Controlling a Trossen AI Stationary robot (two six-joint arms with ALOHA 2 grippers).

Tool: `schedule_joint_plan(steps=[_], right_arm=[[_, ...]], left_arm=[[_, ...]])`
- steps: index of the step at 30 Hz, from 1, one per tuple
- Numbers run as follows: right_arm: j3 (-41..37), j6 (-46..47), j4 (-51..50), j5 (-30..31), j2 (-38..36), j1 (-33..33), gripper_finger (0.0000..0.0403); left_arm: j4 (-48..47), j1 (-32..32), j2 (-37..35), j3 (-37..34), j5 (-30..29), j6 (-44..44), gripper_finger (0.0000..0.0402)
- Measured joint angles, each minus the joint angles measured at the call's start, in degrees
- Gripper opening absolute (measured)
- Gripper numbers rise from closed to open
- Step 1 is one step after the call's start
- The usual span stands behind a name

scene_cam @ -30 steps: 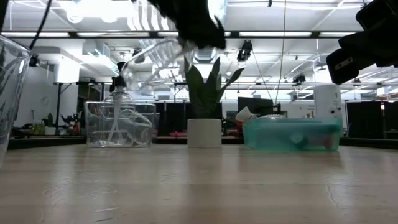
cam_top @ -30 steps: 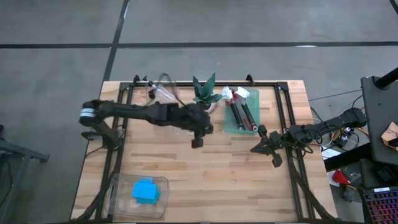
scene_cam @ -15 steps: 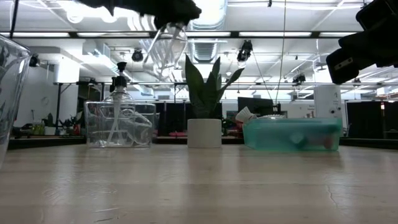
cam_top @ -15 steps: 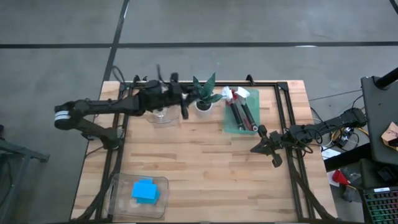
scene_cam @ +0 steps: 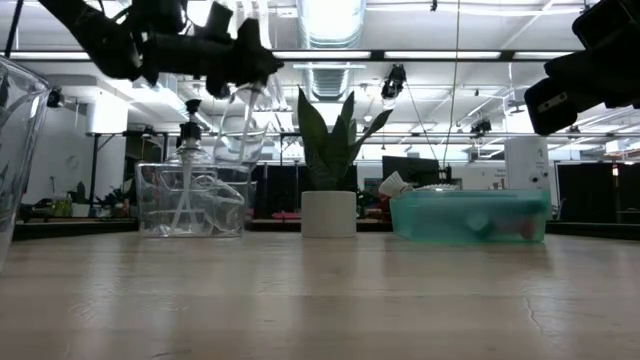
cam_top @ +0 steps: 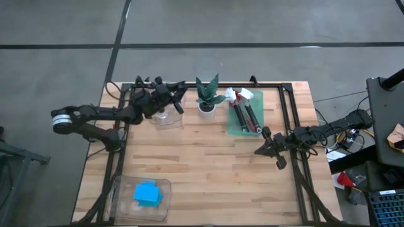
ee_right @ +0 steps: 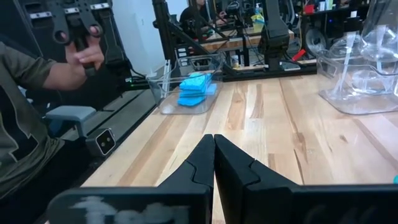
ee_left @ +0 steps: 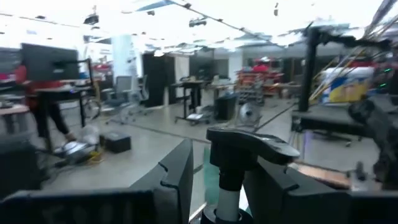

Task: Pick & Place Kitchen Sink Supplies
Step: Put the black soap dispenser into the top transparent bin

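Since the earlier frames the left arm swung from table centre back toward 11 o'clock, and the left gripper [cam_top: 165,101] now hangs over the clear tray [cam_top: 165,117] at the far-left edge, just left of the potted plant [cam_top: 206,96]. In the left wrist view its fingers [ee_left: 180,177] are clamped on a small clear bottle w/ black cap [ee_left: 239,152]; in the low view the bottle [scene_cam: 240,120] hangs above the tray [scene_cam: 192,200], not yet inside. More bottles already stand in that tray, approx. count I cannot tell.

Right gripper [cam_top: 268,144] waits near the table's 3 o'clock edge, fingers [ee_right: 214,158] pressed together, holding nothing.

Other supplies: blue sponges [cam_top: 148,193] lie in the clear tray [cam_top: 120,202] at 7 o'clock; dish brushes [cam_top: 245,113] lie in the green tray [cam_top: 232,129] at 1 o'clock.

Risks, my judgement: bottle is light and narrow, so release from this height may let it bounce or tip, esp. if it lands on bottles already there. If the gripper goes down off-centre, the bottle may catch the tray wall and shift the tray. A wide swing to the right could also hit the plant leaves.
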Motion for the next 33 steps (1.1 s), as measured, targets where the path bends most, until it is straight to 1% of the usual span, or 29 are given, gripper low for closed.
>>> schedule_joint_plan(steps=[5,8,12,16,19,23,26,33], right_arm=[[0.0,0.0,0.0,0.0,0.0,0.0,0.0008],[0.0,0.0,0.0,0.0,0.0,0.0,0.0008],[0.0,0.0,0.0,0.0,0.0,0.0,0.0008],[0.0,0.0,0.0,0.0,0.0,0.0,0.0008],[0.0,0.0,0.0,0.0,0.0,0.0,0.0008],[0.0,0.0,0.0,0.0,0.0,0.0,0.0008],[0.0,0.0,0.0,0.0,0.0,0.0,0.0008],[0.0,0.0,0.0,0.0,0.0,0.0,0.0008]], left_arm=[[3.5,0.7,0.2,-2.5,-1.8,-1.0,0.0105],[3.7,0.9,0.4,-3.2,-5.0,-1.7,0.0114],[3.6,0.9,0.4,-4.9,-9.2,-5.2,0.0119],[3.7,0.9,0.4,-6.6,-9.4,-6.7,0.0105],[4.0,0.9,0.3,-8.0,-9.5,-8.6,0.0104],[4.2,0.7,0.3,-9.2,-9.5,-11.2,0.0127],[3.7,0.3,0.2,-9.5,-9.4,-11.6,0.014],[-0.2,0.3,0.3,-9.7,-8.5,-12.2,0.0129]])
